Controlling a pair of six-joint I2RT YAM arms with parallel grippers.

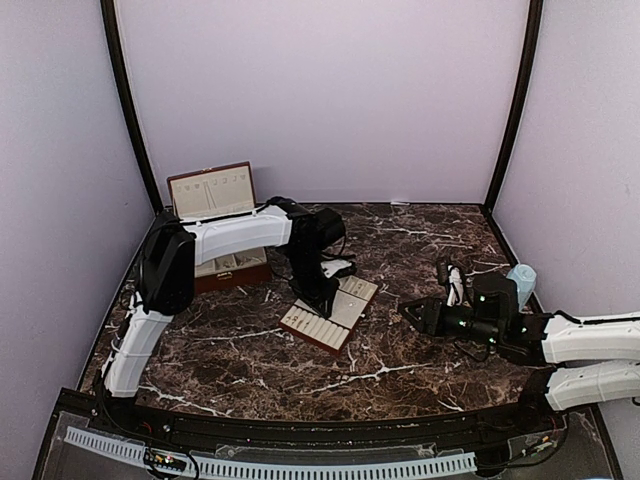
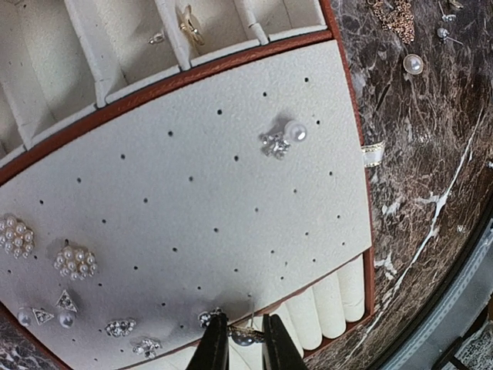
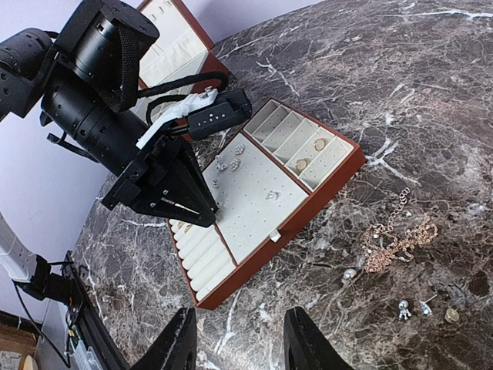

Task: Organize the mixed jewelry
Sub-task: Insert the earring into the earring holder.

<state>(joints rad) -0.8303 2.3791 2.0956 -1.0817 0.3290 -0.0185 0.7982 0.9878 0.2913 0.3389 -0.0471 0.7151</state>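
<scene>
Nearest the lens: black left gripper (image 2: pixel 245 351), jaws narrow, pinching small grey pearl drop earring (image 2: pixel 245 335). Directly beneath: cream slotted tray with reddish-brown frame (image 3: pixel 327 191), tips over seam between tray's perforated cream pad (image 2: pixel 192 208) and its padded ring rolls (image 2: pixel 331 297). Free holes just pad-side of tips; judged a short drop-in, earring post needing to point down. On pad: white pearl cluster studs (image 2: pixel 75 262) along one edge, crystal-and-pearl stud (image 2: pixel 281 139) toward opposite side. In tray's end compartments: gold ring (image 2: pixel 189 25), one small silvery piece (image 2: pixel 156 37). Off tray's compartment corner, on dark marble table (image 3: pixel 431 92): bunched rose-gold chain (image 3: pixel 397 239), long axis roughly along tray's long side, plus loose round pearl stud (image 2: pixel 414 64) and tiny silvery studs (image 3: pixel 400 310). Right gripper (image 3: pixel 243 347) part open, holding nothing, nearer than left to that loose pile.
</scene>
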